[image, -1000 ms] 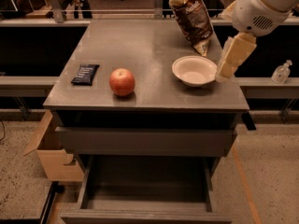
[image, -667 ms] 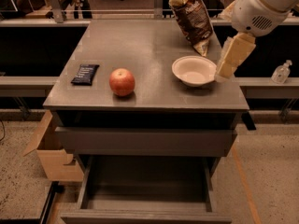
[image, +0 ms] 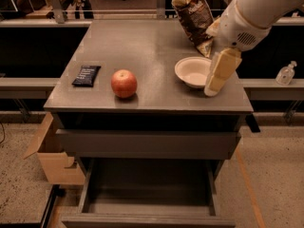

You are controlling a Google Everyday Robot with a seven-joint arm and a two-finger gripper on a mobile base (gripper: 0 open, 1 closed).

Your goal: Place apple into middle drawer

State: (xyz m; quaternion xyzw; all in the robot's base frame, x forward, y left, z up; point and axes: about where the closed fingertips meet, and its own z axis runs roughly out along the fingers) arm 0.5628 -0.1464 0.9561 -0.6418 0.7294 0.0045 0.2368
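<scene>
Apple on the cabinet top, gripper well to its right.
The apple lies centre-left in the frame; the gripper hangs at the white bowl's right edge, fully open. The middle drawer stands open at bottom centre.

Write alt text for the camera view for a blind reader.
A red apple sits on a grey cabinet top above the open middle drawer. The gripper hangs beside a white bowl, with a chip bag behind.
</scene>
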